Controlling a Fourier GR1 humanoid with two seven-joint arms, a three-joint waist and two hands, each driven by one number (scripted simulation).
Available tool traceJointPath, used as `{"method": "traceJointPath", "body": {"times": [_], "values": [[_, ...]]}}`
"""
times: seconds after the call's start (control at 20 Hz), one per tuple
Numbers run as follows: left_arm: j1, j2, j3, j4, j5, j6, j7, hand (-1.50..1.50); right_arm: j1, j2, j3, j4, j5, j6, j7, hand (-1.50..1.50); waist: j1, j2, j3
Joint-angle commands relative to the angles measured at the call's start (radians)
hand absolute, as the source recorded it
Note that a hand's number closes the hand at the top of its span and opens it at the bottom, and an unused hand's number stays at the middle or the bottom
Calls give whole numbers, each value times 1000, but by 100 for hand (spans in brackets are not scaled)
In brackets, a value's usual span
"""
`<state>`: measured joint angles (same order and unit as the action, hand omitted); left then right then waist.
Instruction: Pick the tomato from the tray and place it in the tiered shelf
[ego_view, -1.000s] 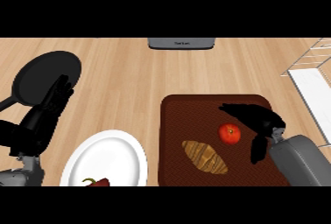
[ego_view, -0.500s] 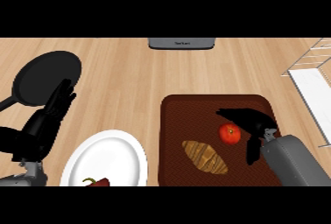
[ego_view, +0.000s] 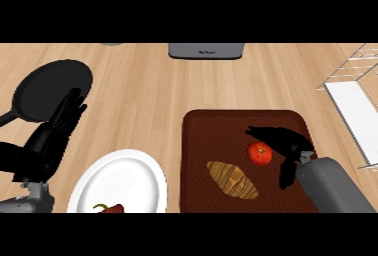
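Observation:
A red tomato (ego_view: 259, 153) lies on the dark brown tray (ego_view: 214, 130) at the lower right of the head view. My right hand (ego_view: 286, 143) sits just right of the tomato, fingers spread above it and thumb hanging below, open around it without closing. The white wire tiered shelf (ego_view: 353, 95) stands at the right edge, beyond the tray. My left hand (ego_view: 63, 116) rests open at the left, fingers up, over a black pan.
A croissant (ego_view: 232, 179) lies on the tray below the tomato. A white plate (ego_view: 122, 182) with a red pepper (ego_view: 108, 208) sits left of the tray. A black pan (ego_view: 46, 90) lies at the far left, a grey appliance (ego_view: 206, 50) at the top.
My right hand has slid left and slightly down the tray, bringing its fingers closer around the tomato. The left arm has shifted a little; the tomato has not moved.

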<state>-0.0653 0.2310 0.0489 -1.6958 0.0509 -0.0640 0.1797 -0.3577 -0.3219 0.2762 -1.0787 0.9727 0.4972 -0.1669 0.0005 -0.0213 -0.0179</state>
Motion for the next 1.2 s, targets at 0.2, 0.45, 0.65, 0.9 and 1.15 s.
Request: {"method": "traceJointPath", "body": {"times": [0.2,0.45,0.65,0.9,1.15], "values": [[-28,-33,-27,-1,-42,28,15,0,-7,44,-24,185,87,-304,-82,150,15,27,20],[-22,-24,-5,24,-35,13,4,0,-27,34,-50,210,114,-395,-126,150,11,25,19],[-5,-47,-26,-16,-44,22,33,0,-34,11,-102,96,77,-409,-150,150,0,20,18],[-8,-5,17,-11,-11,-12,17,0,-150,48,-351,144,-5,-458,185,150,5,22,17],[12,-15,19,-4,-20,2,2,0,-168,17,-555,180,-20,-612,529,150,-40,31,11]]}}
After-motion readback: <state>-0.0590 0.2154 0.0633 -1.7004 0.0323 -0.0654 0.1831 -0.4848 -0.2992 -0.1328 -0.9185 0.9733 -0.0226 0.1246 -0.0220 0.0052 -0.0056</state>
